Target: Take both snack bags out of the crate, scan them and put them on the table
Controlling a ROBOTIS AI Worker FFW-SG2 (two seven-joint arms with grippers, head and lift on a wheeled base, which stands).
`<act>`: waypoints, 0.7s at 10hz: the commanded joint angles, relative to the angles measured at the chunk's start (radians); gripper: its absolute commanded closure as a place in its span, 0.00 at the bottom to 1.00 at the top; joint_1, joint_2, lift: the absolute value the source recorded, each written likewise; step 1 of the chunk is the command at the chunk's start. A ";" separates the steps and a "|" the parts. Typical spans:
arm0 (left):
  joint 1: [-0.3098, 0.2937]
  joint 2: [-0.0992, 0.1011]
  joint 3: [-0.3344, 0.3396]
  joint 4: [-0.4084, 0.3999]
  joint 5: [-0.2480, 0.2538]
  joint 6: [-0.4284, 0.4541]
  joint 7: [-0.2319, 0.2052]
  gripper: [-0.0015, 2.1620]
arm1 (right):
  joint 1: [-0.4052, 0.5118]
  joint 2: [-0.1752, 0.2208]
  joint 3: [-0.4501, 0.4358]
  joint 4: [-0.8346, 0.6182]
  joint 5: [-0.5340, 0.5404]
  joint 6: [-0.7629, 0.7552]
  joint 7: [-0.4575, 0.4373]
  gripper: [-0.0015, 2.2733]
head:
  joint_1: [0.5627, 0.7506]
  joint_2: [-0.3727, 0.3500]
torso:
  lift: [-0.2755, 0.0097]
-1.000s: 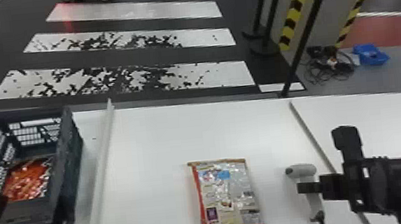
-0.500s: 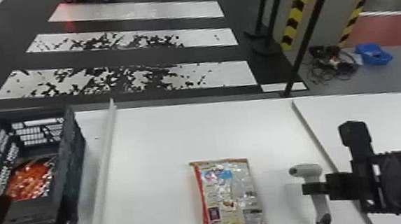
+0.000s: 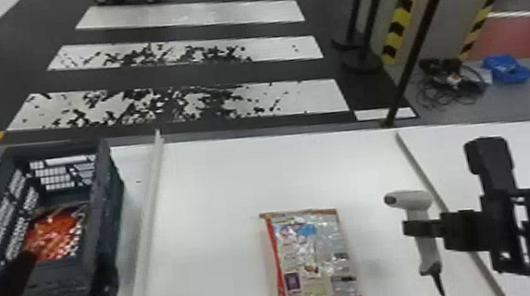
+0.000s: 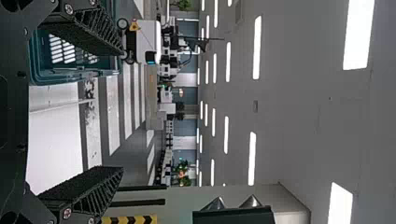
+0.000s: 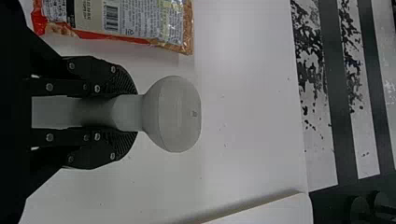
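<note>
Left gripper (image 3: 64, 269), spread wide and empty, is at the crate's (image 3: 100, 207) near end; right gripper (image 3: 420, 228), clamped on the scanner (image 3: 408, 198), is well right of it, snack bag (image 3: 312, 266) between.

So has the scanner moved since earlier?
Yes, up in the head view: the scanner now has its top level with the far edge of the snack bag, not below it.

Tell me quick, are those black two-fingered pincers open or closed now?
Left pincer: open, holding nothing.
Right pincer: closed on a pale grey, round-headed scanner.

A red-edged snack bag (image 3: 313, 260) lies between the crate (image 3: 115, 192) and the gripped scanner (image 3: 422, 232).
</note>
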 commanded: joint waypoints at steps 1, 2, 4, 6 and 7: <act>-0.002 0.000 0.000 0.002 0.000 0.000 0.000 0.06 | 0.015 0.000 0.002 -0.050 0.010 0.008 0.022 0.99 | 0.70 0.39 | 0.65; -0.005 0.000 -0.001 0.007 0.000 0.000 0.000 0.06 | 0.033 0.000 0.004 -0.078 0.035 0.008 0.052 0.99 | 0.70 0.41 | 0.65; -0.008 -0.002 -0.006 0.008 0.000 0.003 0.000 0.06 | 0.056 -0.001 0.007 -0.135 0.093 0.008 0.146 0.99 | 0.70 0.42 | 0.65; -0.008 0.000 -0.006 0.007 0.000 0.003 0.000 0.06 | 0.077 -0.004 0.016 -0.167 0.163 0.008 0.230 0.99 | 0.70 0.43 | 0.65; -0.008 -0.002 -0.008 0.007 0.000 0.003 0.000 0.06 | 0.108 -0.006 0.011 -0.191 0.173 0.008 0.239 0.99 | 0.70 0.43 | 0.65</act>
